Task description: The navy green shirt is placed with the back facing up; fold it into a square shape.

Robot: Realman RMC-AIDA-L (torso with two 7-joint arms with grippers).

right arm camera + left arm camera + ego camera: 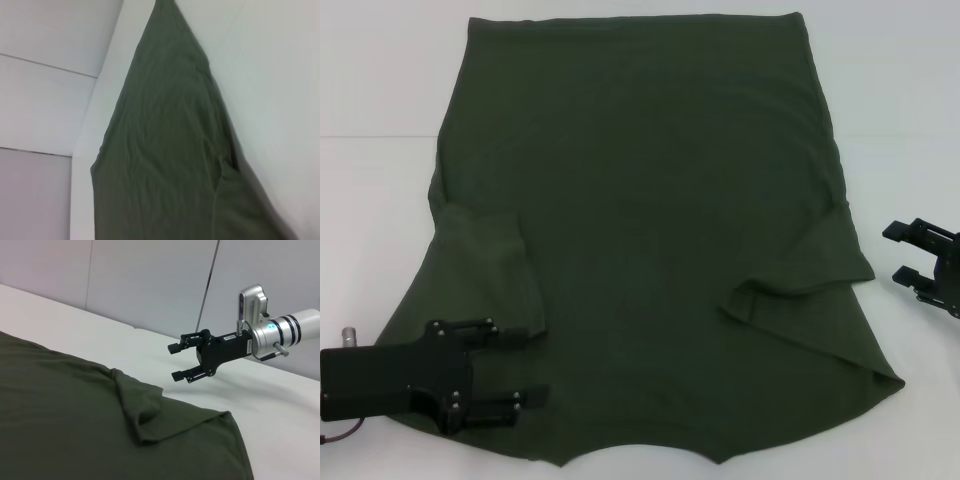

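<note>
Lying flat on the white table [380, 80] is one dark green shirt [650, 230], spread wide with both short sleeves folded inward over the body, one on each side. Two grippers in view, both black. Left gripper [533, 365] sits over the near left corner of the shirt, arm coming in low from the left edge, fingers pointing toward the middle, spread apart with fabric under them; whether it touches the cloth can't be told. Right gripper [901, 252] is at the right edge, over bare table just beside the shirt's right side, fingers spread and pointing at the shirt, holding nothing. The left wrist view shows that right gripper [180, 361] hovering clear above the table, apart from the shirt's edge [235, 440].
</note>
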